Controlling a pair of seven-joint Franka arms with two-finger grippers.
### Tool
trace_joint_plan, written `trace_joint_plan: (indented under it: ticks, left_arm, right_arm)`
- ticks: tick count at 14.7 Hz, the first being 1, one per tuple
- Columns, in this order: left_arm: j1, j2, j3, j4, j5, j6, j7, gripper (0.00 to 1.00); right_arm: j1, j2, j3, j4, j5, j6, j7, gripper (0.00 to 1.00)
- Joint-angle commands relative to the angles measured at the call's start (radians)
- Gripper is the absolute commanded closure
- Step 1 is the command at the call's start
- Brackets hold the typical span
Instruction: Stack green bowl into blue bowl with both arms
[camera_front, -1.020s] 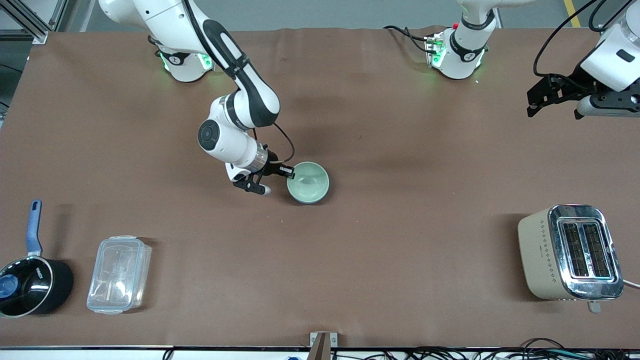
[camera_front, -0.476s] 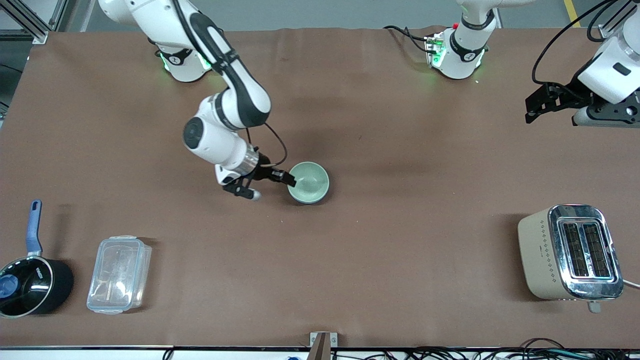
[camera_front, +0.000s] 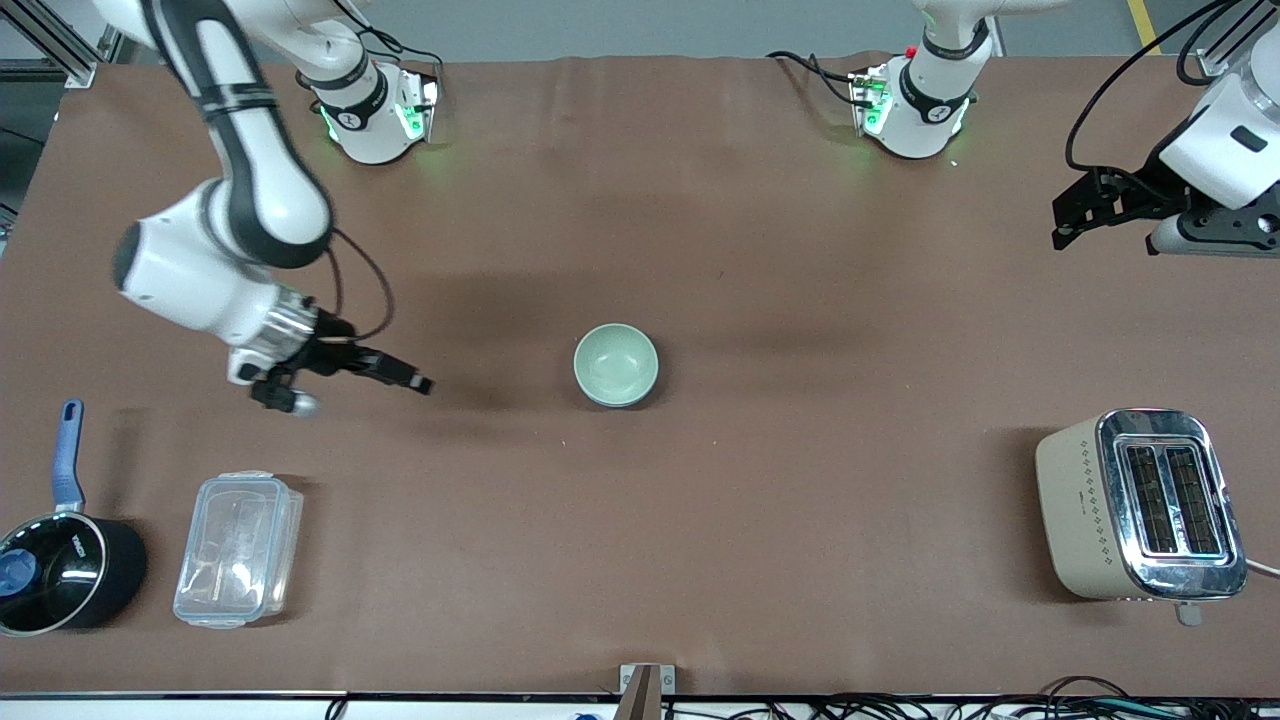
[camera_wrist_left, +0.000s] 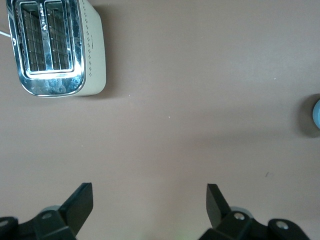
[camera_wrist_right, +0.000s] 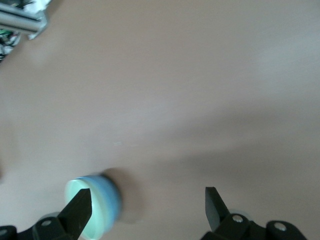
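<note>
The green bowl (camera_front: 616, 364) sits nested in the blue bowl (camera_wrist_right: 106, 202); the right gripper (camera_front: 400, 378) and left gripper (camera_front: 1072, 213) both gape empty.

Right pincer (camera_wrist_right: 147, 209) spread wide over brown table (camera_wrist_right: 190, 90), green bowl (camera_wrist_right: 85, 210) nested in blue bowl (camera_wrist_right: 111, 197)

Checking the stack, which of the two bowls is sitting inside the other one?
The green bowl is the inner one: its pale mint hollow faces up, while the blue bowl shows only as a blue wall around it.
</note>
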Motion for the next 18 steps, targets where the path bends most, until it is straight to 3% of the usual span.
trace_joint_plan:
  ticks: [1,3,6,10,14,18]
  left_arm:
    - [-0.003,-0.001,-0.011,0.023,-0.009,-0.013,-0.004,0.00]
    - [-0.005,0.002,-0.011,0.027,-0.011,-0.013,-0.005,0.00]
    - [-0.005,0.005,-0.012,0.029,-0.011,-0.011,0.009,0.00]
    - [0.000,0.005,-0.012,0.031,-0.012,-0.011,0.017,0.00]
    - [0.006,0.006,-0.008,0.029,-0.006,-0.013,0.017,0.00]
    - [0.006,0.006,-0.003,0.031,-0.001,-0.013,0.019,0.00]
  right_arm:
    - [-0.165,-0.076,0.023,-0.080,-0.084,-0.052,-0.136,0.00]
    - [-0.268,-0.125,0.023,-0.056,-0.212,-0.154,-0.153,0.00]
    - [-0.314,-0.234,0.023,-0.015,-0.461,-0.229,-0.149,0.00]
    - [-0.299,-0.243,0.040,0.240,-0.702,-0.560,-0.025,0.00]
    - [-0.252,-0.245,0.110,0.468,-0.725,-0.795,0.074,0.00]
    - [-0.238,-0.243,0.208,0.562,-0.725,-0.863,0.244,0.00]
